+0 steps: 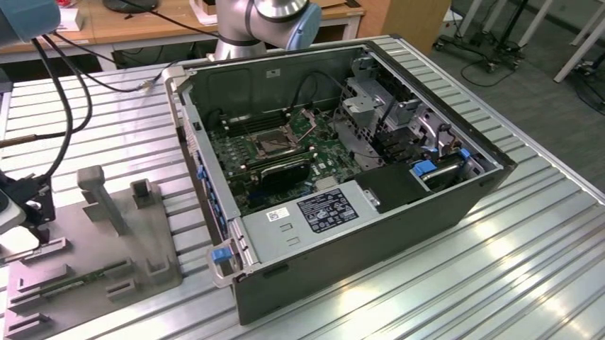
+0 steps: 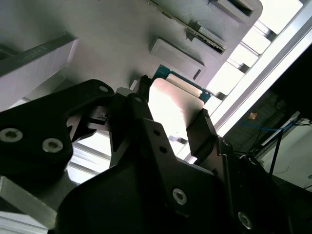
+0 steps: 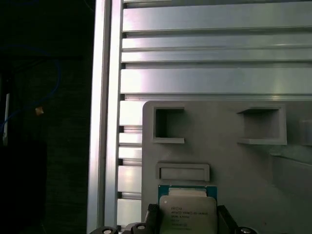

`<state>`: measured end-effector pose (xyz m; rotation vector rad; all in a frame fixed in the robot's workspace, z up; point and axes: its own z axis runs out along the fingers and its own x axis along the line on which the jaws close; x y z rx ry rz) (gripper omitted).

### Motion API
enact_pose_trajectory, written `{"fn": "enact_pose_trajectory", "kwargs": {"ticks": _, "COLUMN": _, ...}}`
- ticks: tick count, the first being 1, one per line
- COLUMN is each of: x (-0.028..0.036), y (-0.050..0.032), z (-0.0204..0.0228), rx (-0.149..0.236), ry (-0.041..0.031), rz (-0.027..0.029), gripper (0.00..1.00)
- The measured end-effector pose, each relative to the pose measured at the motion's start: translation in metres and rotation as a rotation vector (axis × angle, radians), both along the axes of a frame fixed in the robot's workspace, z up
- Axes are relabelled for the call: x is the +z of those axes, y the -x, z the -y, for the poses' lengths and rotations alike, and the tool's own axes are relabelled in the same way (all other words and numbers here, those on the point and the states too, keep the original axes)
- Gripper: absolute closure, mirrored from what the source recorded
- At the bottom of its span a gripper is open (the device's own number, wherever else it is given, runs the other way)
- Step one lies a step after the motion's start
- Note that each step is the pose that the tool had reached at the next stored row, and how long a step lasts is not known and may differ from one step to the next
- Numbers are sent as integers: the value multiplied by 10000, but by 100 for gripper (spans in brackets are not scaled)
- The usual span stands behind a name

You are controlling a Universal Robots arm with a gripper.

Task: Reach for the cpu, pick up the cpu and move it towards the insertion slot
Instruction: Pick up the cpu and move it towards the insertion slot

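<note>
Cpu (image 3: 188,213), silvery face with a teal rim, seen against the grey holder (image 3: 219,161), just beside a shallow raised recess (image 3: 183,172). Gripper (image 3: 189,220) fingers (image 3: 153,214) meet its opposite edges. Two square pockets (image 3: 169,123) lie beyond, then the ribbed table (image 3: 204,48).

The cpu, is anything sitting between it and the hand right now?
Nothing visible does. In the first wrist view the hand straddles the cpu, which is held above the grey holder, with nothing between them.

Silver arm (image 1: 269,8) with blue caps (image 1: 304,30), black screw-studded tool (image 2: 173,112).
</note>
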<state>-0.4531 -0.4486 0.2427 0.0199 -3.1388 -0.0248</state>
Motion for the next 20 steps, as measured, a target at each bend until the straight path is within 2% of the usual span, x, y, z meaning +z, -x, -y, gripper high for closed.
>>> {"fn": "enact_pose_trajectory", "kwargs": {"ticks": 15, "x": 143, "y": -1, "z": 0, "rx": -1, "ry": 0, "rz": -4, "gripper": 45}}
{"fn": "enact_pose_trajectory", "kwargs": {"ticks": 20, "x": 152, "y": -3, "z": 0, "rx": 0, "ry": -1, "rz": -7, "gripper": 45}}
